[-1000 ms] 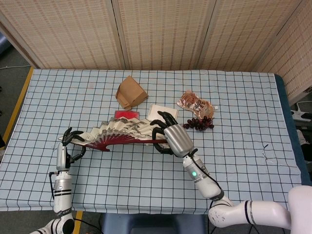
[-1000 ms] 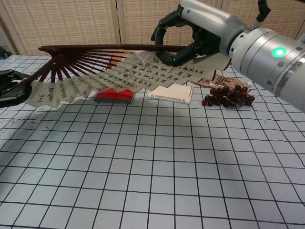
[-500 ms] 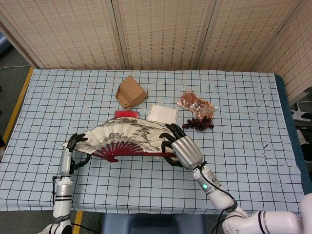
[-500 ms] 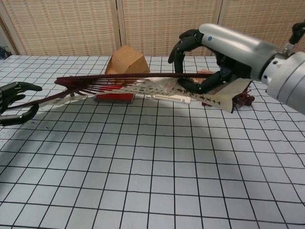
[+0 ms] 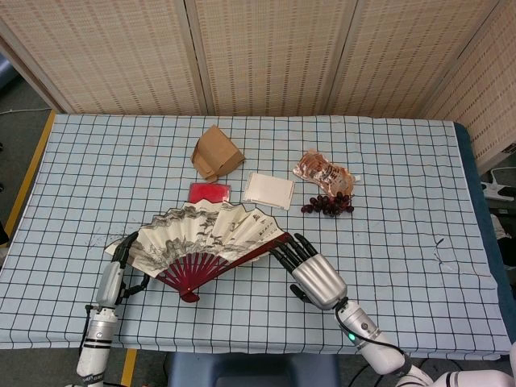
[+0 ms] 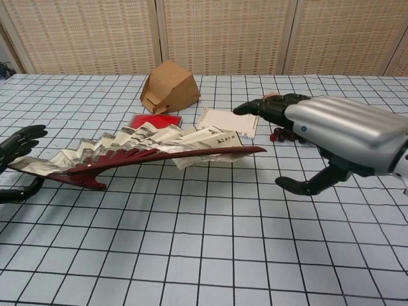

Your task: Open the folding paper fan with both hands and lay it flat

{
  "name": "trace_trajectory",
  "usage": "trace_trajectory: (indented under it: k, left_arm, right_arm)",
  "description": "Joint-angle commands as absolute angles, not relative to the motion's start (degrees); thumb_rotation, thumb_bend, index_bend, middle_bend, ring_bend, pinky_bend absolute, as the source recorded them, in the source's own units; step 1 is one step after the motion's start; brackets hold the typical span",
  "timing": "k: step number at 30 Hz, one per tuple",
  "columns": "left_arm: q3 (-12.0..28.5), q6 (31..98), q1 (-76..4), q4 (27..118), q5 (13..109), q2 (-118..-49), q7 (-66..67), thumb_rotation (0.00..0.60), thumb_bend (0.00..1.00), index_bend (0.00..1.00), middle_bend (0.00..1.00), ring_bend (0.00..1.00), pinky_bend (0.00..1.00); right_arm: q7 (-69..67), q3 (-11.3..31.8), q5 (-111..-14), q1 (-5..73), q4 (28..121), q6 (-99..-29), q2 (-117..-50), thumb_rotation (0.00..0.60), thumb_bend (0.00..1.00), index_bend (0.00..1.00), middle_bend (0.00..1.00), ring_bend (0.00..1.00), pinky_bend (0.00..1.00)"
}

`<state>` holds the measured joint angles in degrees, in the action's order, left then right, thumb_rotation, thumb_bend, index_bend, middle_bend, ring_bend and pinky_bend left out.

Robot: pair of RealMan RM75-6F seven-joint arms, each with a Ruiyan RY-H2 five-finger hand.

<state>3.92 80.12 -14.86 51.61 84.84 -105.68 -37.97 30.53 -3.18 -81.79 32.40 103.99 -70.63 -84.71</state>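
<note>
The paper fan (image 5: 201, 238) is spread open, with ink painting on its leaf and dark red ribs. It is nearly flat in the air above the checked cloth, pivot toward the front; in the chest view the fan (image 6: 146, 150) still tilts slightly. My right hand (image 5: 314, 274) is open just off the end of the right guard stick, and the chest view shows this right hand (image 6: 338, 131) apart from the fan. My left hand (image 5: 121, 262) sits at the fan's left edge. The leaf's edge reaches into the wide gap between the left hand's (image 6: 13, 150) fingers and thumb, unpinched.
Behind the fan lie a red packet (image 5: 210, 192), a white pad (image 5: 268, 190) and a brown paper box (image 5: 216, 151). A snack bag (image 5: 322, 172) and dark grapes (image 5: 328, 205) sit right of them. A folding screen closes the back.
The fan came down toward the table and spread wider. My right hand let go of the guard stick and drew back toward the front. The left hand sank with the fan.
</note>
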Motion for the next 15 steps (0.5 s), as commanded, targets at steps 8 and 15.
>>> trace_trajectory:
  k: [8, 15]
  left_arm:
    - [-2.9, 85.8, -12.6, 42.3, 92.3, -105.1, -23.7, 0.6, 0.46, 0.0, 0.0, 0.0, 0.03]
    - [-2.1, 90.6, -12.8, 42.5, 94.0, -105.9, -20.0, 0.6, 0.43, 0.0, 0.0, 0.0, 0.03]
  right_arm:
    - [30.6, -5.4, -80.2, 29.7, 102.8, -68.5, -82.3, 0.6, 0.27, 0.0, 0.02, 0.0, 0.02]
    - [27.6, -5.1, -81.7, 28.6, 101.3, -68.3, -82.2, 0.6, 0.27, 0.0, 0.02, 0.0, 0.02]
